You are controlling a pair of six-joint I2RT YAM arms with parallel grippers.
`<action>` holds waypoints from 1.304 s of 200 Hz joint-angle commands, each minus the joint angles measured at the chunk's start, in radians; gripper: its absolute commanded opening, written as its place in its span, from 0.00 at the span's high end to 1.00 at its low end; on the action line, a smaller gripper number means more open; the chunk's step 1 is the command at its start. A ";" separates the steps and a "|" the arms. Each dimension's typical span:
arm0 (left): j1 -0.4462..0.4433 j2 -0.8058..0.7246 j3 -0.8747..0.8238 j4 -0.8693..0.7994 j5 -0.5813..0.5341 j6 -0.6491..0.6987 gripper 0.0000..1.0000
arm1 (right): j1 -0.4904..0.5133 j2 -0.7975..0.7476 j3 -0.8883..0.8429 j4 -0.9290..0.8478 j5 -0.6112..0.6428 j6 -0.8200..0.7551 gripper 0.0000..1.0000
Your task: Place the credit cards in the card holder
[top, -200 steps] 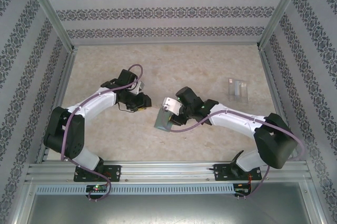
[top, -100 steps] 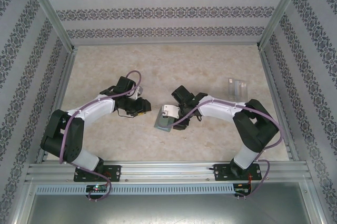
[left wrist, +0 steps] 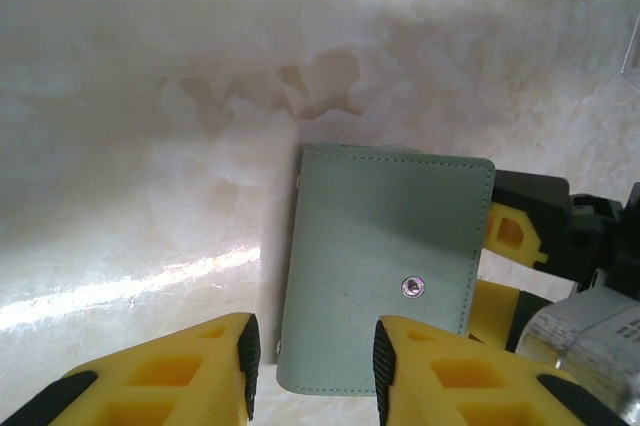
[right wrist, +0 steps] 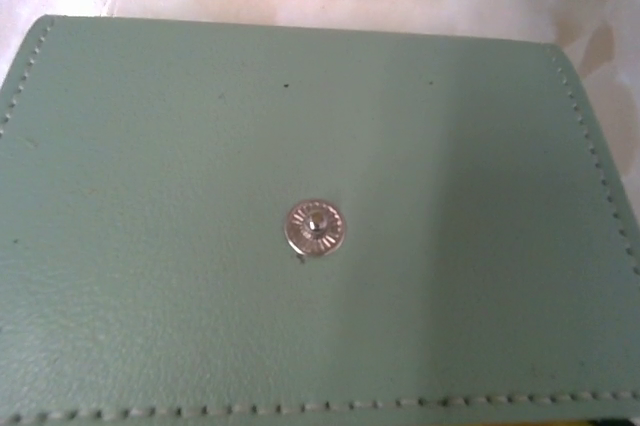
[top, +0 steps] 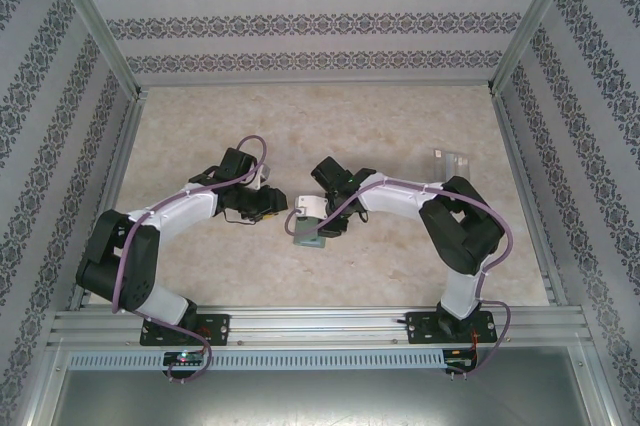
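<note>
L jaws apart beside card holder (left wrist: pixel 385 246)

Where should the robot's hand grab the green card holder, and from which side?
Probably its long edge away from the right hand, pinched from above: the card holder lies flat on the table, so only thin edges offer grip.

Matt, fine-grained leather-like card holder (right wrist: pixel 320 226) – stitched edges, shiny metal snap (right wrist: pixel 316 228), glossy marbled table (left wrist: pixel 150 146)
</note>
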 commanded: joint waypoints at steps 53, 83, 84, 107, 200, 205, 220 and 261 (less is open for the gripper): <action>-0.004 -0.035 -0.046 0.097 -0.034 -0.072 0.63 | -0.070 -0.116 -0.107 0.099 -0.106 -0.145 0.85; -0.042 -0.018 -0.061 0.177 -0.063 -0.111 0.63 | -0.131 -0.151 -0.147 0.158 -0.155 -0.179 0.85; -0.044 -0.018 -0.060 0.178 -0.065 -0.111 0.63 | -0.131 -0.151 -0.147 0.158 -0.155 -0.179 0.85; -0.086 0.004 -0.039 0.220 -0.106 -0.105 0.63 | -0.161 -0.167 -0.168 0.209 -0.188 -0.188 0.85; -0.225 0.242 0.135 0.301 -0.303 -0.019 0.60 | -0.231 -0.276 -0.301 0.414 -0.335 -0.186 0.83; -0.230 0.250 0.148 0.287 -0.313 -0.013 0.60 | -0.231 -0.280 -0.305 0.419 -0.337 -0.187 0.82; -0.242 0.273 0.177 0.265 -0.317 0.009 0.60 | -0.236 -0.286 -0.311 0.429 -0.341 -0.182 0.73; -0.275 0.356 0.277 0.168 -0.292 0.056 0.60 | -0.256 -0.331 -0.358 0.571 -0.288 0.000 0.45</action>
